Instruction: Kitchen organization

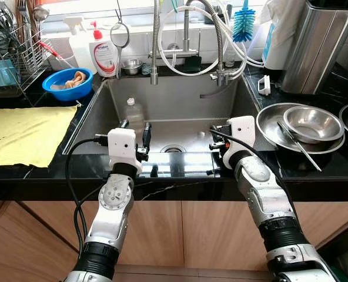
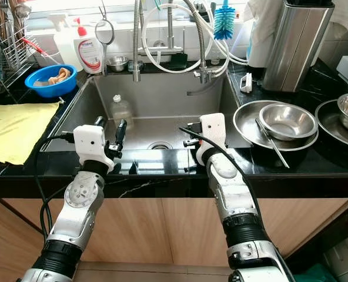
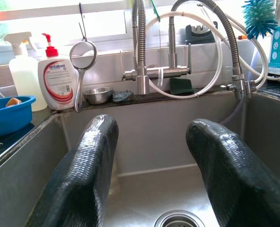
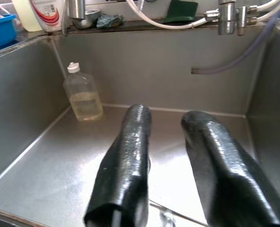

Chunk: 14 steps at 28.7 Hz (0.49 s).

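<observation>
Sink (image 1: 97, 117) at the middle of the frame holds a single loose item: a clear plastic bottle (image 1: 134, 116) with a white cap and a little yellowish liquid, upright against the back left corner of the basin. Nothing has been lifted yet, so the tidying looks barely begun.

The left hand (image 1: 136, 136) sits just inside the front edge of the basin, lower centre-left of the frame, with its fingers spread wide and nothing between them; the bottle is just beyond it. The right hand (image 1: 216, 141) hovers at the front right of the basin, fingers parted more narrowly and also empty. In the right wrist view the bottle (image 4: 83, 94) stands at upper left, well apart from those fingers (image 4: 126, 161).

On the dark surface (image 1: 315, 167) at the right of the frame, a steel bowl (image 1: 312, 123) rests in a larger steel dish (image 1: 271, 129) with a utensil (image 1: 297, 147) lying across them. At upper left stand a blue bowl (image 1: 68, 83), a dish soap bottle (image 1: 104, 54) and a drying rack (image 1: 15, 53); a yellow cloth (image 1: 27, 134) lies flat at the left edge.

My reading is that the bottle is the likely first thing to be cleared, the left hand being nearer, and the stacked steelware on the right remains to be sorted afterwards.
</observation>
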### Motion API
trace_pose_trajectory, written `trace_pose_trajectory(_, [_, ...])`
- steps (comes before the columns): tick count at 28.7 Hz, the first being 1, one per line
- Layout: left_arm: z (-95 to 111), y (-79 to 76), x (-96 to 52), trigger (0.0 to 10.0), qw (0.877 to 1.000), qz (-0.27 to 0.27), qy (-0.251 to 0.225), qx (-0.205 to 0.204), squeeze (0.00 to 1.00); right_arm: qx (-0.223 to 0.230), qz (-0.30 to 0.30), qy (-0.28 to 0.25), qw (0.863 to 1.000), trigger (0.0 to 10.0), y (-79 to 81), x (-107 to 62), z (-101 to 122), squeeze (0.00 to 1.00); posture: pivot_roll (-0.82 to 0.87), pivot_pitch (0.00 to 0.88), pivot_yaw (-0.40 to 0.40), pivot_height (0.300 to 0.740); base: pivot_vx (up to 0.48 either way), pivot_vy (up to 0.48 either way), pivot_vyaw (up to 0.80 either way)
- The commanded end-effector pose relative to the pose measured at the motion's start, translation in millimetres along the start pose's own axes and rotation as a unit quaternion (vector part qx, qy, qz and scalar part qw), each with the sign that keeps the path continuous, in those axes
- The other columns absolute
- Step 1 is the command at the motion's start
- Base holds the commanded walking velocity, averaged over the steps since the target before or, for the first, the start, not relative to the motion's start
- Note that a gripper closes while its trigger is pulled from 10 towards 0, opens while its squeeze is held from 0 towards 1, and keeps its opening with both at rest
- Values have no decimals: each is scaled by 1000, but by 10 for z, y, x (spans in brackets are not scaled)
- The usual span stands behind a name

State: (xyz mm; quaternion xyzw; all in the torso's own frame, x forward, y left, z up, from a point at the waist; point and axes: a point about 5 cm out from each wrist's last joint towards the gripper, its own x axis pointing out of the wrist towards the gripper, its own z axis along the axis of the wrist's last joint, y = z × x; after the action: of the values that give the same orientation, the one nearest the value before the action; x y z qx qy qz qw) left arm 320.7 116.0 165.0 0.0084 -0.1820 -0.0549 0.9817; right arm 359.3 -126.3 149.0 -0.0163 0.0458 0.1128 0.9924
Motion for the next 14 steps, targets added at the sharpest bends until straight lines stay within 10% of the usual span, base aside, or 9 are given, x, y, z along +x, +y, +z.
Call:
trace_pose_trajectory(1, [30,40,-5,10000,1000,4,-5,3,0,-14,3,-15,1000,10000,53,22,70,16,-136,0,72,740,0,0,0])
trace_pose_trajectory(14, [23,46,-11,10000,1000,1,-3,3,0,-67,-95,-171,978,10000,-82,-322,401,0,-148,0,79,740,0,0,0])
